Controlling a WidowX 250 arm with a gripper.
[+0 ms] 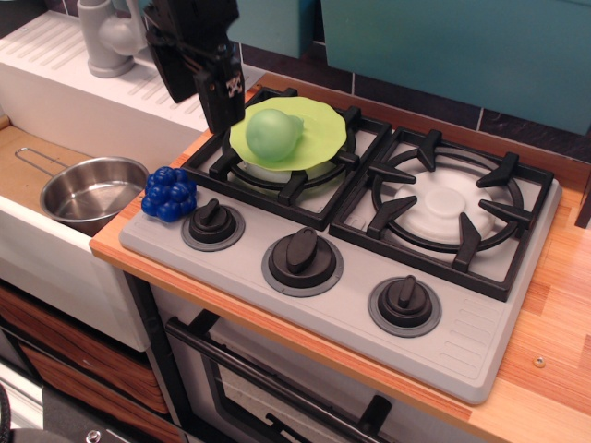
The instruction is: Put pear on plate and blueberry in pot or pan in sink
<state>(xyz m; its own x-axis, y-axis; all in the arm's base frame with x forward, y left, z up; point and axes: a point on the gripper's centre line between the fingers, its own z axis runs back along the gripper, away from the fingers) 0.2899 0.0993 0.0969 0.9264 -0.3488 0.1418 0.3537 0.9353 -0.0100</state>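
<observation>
The light-green pear point(272, 136) lies on the lime-green plate point(319, 129), which rests on the back-left burner. My black gripper point(199, 83) hangs open above the stove's left edge, to the left of the pear, holding nothing. The dark-blue blueberry point(169, 194) cluster sits on the stove's front-left corner, below the gripper. A shiny steel pan point(92, 189) with a wire handle stands in the sink point(28, 175) at the left.
A grey faucet point(106, 37) and ribbed white drainboard point(175, 83) lie behind the sink. Three black knobs point(302, 254) line the stove front. The right burner point(448, 208) is bare. A wooden counter edge runs at the right.
</observation>
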